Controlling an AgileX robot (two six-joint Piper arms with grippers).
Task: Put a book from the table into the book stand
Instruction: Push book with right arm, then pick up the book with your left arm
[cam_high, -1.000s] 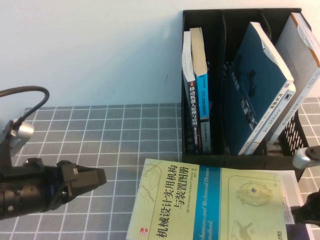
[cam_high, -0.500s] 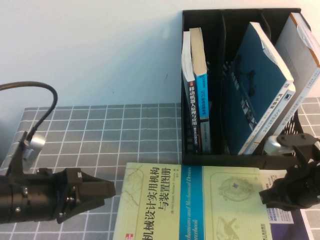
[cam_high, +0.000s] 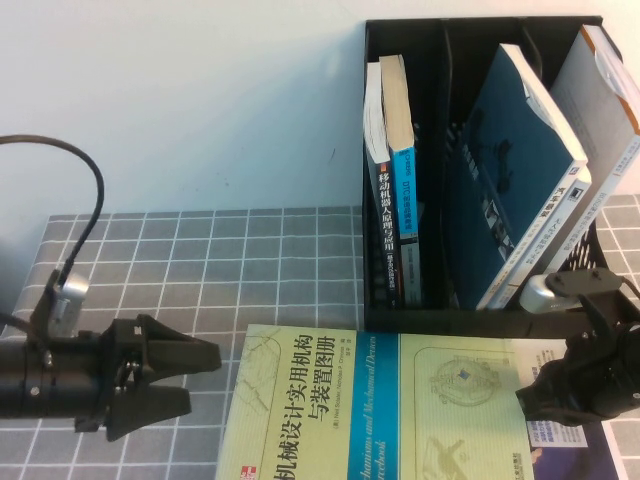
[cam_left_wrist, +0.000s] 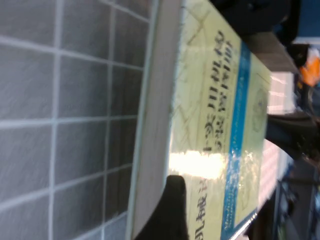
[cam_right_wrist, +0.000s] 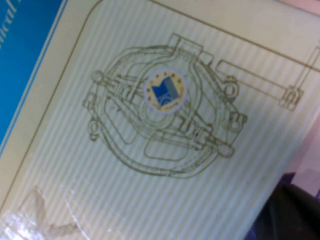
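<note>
On grey checked table (cam_high: 200, 260), black book stand (cam_high: 480, 40) at far right; yellow-green book (cam_high: 380, 410) flat before it. Left gripper (cam_high: 205, 375) gaping beside its edge: should slide squarely around. Right gripper (cam_high: 545, 405) over far corner, jaws indiscernible

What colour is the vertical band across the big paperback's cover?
Bright blue, on the large pale yellow-green paperback book; clearest in the high view.
</note>
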